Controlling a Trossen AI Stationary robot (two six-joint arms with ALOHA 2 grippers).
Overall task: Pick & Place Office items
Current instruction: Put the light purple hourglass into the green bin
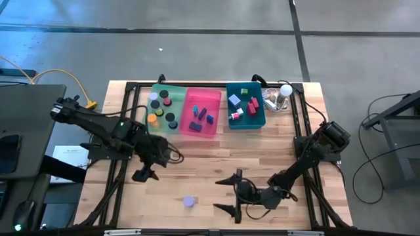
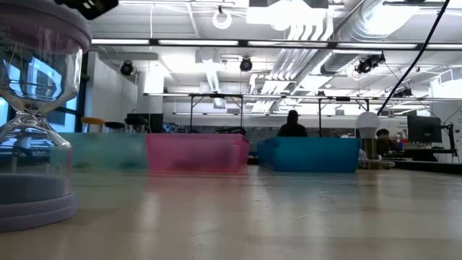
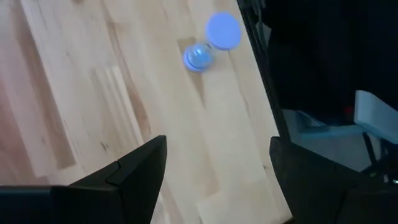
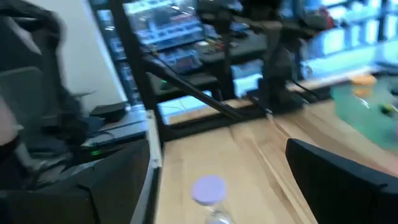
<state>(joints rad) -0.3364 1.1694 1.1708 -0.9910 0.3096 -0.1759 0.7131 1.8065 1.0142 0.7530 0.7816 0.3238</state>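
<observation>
While most of the small pieces already lie sorted in the green bin (image 1: pixel 165 107), pink bin (image 1: pixel 202 112) and teal bin (image 1: pixel 245 105), one lavender piece (image 1: pixel 189 201) stands alone on the table (image 1: pixel 210 157) near the front edge. The right gripper (image 1: pixel 228 194) hovers just beside it, fingers spread wide and empty. The left gripper (image 1: pixel 149 168) hangs farther back, also parted and holding nothing.

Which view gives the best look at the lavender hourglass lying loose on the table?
The low view: the lavender hourglass fills its left side. High view shows a speck; left wrist and right wrist show it small.
</observation>
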